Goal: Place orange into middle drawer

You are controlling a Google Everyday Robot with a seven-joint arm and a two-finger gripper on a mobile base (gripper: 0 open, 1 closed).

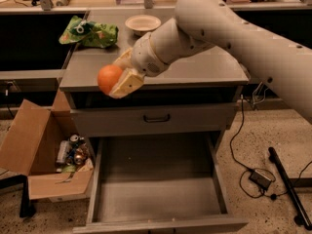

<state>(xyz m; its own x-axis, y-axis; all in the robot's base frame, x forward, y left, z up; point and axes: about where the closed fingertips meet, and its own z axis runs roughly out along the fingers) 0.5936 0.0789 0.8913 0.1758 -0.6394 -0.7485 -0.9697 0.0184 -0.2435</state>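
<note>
Cabinet top (195, 74) front-left edge: jaws clamped on orange (109, 78), above open middle drawer (158, 194).

Tool (114, 79) at desk's (204, 68) front edge
Orange (107, 78) sits in the tool; middle drawer (161, 189) open below it, bowl (143, 23) behind, cardboard box (33, 152) down to its left.

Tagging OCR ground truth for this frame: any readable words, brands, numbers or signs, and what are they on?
No text reads legibly anywhere.
Green bag on the cabinet top: printed marks, too blurred to read.
Cans in the cardboard box: labels too small to read.
Orange, gripped by the gripper at the cabinet's front left edge, above the open middle drawer: no markings.
</note>
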